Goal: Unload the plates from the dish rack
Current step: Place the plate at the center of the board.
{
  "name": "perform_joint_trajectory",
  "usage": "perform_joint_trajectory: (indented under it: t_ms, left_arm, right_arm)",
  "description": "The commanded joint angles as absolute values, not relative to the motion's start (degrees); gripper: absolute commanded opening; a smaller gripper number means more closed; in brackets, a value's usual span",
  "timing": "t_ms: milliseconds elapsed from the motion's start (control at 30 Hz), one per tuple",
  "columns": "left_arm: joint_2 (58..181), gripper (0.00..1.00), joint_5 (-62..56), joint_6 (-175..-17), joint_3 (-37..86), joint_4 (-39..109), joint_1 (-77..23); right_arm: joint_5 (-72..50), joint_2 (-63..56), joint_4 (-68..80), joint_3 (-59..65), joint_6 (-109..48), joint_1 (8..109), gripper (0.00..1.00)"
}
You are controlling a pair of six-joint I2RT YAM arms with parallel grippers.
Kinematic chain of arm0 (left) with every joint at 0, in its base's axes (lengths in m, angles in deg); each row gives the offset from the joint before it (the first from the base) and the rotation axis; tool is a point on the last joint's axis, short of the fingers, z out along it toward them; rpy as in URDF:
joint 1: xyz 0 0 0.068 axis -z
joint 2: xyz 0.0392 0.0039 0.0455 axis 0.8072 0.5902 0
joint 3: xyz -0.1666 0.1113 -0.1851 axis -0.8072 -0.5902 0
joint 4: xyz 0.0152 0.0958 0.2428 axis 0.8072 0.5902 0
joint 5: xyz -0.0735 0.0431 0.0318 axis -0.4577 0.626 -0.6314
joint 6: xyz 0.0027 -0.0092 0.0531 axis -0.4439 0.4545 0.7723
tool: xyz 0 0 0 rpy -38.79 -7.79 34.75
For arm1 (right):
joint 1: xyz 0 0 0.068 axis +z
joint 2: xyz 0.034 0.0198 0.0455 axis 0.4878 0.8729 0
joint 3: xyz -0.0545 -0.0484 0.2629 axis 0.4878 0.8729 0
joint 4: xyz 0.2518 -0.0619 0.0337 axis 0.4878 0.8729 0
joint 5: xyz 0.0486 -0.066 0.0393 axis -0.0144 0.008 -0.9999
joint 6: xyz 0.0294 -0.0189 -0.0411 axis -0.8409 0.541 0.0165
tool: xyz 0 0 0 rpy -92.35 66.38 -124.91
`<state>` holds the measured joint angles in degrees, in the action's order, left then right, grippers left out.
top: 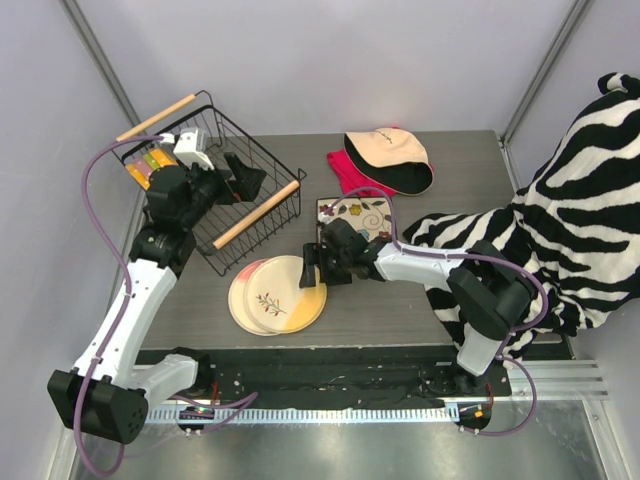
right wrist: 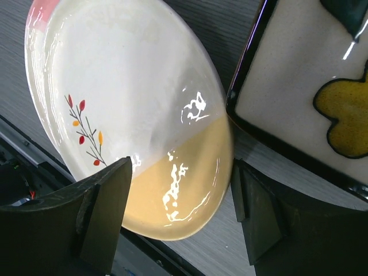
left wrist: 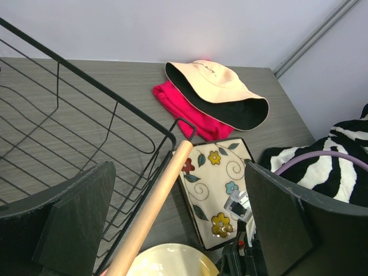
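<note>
Your right pincer (right wrist: 178, 215) hangs spread over the yellow edge of the round cream-yellow plate (top: 290, 290). That plate lies flat on the bench (top: 465, 165), atop a pink-rimmed plate (top: 238, 300) and just beside the square flowered plate (top: 362, 213). Your left pincer (top: 240, 175) gapes wide above the dish rack (top: 255, 140) — its wooden handle (left wrist: 152, 207) shows between the fingers — and coloured plates (top: 150, 163) stand upright at the rack's far-left end.

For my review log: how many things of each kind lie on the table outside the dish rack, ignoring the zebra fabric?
Round plates: 2
Square flowered plate: 1
Cap: 1
Pink cloth: 1
Total: 5
</note>
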<state>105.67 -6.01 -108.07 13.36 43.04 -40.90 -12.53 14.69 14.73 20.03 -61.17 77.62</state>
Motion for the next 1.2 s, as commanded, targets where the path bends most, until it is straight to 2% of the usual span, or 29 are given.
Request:
perform_joint_trajectory:
  t_ms: [0,633,1167]
  left_arm:
    - [103.9,1.0,-7.0,-108.7,13.4,40.0,-41.3]
    - [104.1,1.0,-6.9,-108.6,13.3,40.1,-41.2]
    - [104.2,1.0,-7.0,-108.7,13.3,40.1,-41.2]
  right_arm:
    - [-11.8,10.4,13.8,18.1,-61.2,78.0,0.76]
    - [-12.4,15.1,13.7,13.2,-62.0,79.1,0.68]
    - [-11.2,15.9,14.4,11.5,-62.1,79.9,0.68]
